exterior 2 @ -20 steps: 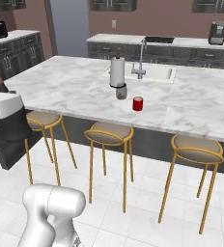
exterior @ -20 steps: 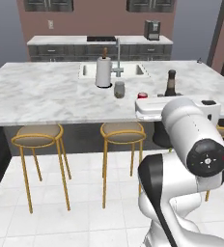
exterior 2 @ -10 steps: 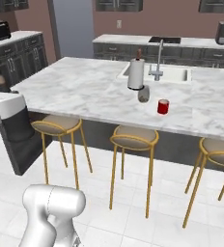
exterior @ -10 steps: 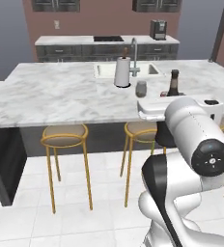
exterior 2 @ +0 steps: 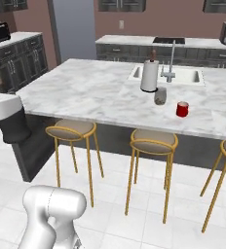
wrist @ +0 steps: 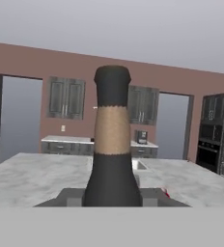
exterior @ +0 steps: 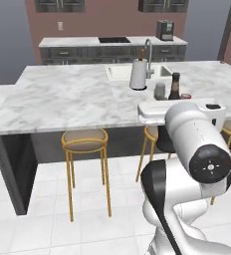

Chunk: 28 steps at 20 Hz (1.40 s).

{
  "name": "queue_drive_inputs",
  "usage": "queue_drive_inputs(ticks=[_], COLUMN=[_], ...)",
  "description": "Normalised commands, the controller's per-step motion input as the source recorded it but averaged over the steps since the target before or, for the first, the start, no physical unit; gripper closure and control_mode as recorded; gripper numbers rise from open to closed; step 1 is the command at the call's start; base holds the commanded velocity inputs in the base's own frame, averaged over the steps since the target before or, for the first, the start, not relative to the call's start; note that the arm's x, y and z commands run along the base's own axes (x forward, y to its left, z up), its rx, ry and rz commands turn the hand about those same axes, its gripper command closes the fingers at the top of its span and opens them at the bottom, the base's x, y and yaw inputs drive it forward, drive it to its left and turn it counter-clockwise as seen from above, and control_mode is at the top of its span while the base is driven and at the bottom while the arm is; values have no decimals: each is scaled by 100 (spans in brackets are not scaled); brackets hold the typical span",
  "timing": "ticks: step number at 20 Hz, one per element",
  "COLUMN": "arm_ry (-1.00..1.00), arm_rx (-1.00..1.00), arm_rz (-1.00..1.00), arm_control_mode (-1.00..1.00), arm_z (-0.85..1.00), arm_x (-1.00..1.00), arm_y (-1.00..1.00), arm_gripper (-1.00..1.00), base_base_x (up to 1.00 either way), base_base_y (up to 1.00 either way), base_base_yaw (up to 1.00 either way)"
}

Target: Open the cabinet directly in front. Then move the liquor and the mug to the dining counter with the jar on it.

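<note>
While the gripper [wrist: 112, 195] is raised above the dining counter [exterior: 62, 102], its jaws are pinched on the liquor [wrist: 112, 144]: the bottle's body sits between them and its neck rises upright straight ahead. Beyond the jaws, the mug [exterior 2: 182, 109] stands on the marble top just beside the jar [exterior 2: 160, 96], with the paper towel roll [exterior 2: 149, 76] behind it, near the faucet [exterior 2: 170, 62]

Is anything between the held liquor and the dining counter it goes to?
Nothing visible does. The dining counter has wide bare marble; the jar, mug and paper towel roll stand clustered by the sink, leaving room for the liquor.
</note>
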Motion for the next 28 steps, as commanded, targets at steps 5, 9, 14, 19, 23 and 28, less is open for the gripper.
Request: queue_drive_inputs(ticks=[5, 9, 14, 19, 23, 28], arm_ry=[0, 0, 0, 0, 0, 0], arm_rx=[0, 0, 0, 0, 0, 0], arm_rz=[0, 0, 0, 0, 0, 0], arm_control_mode=[100, 100, 100, 100, 100, 100], arm_z=[0, 0, 0, 0, 0, 0], arm_x=[0, 0, 0, 0, 0, 0], arm_y=[0, 0, 0, 0, 0, 0], arm_gripper=[100, 100, 100, 100, 100, 100], base_base_x=[57, 86, 78, 73, 66, 62], base_base_y=[0, 7, 17, 10, 4, 0], base_base_yaw=[-2, -4, -5, -5, -4, 0])
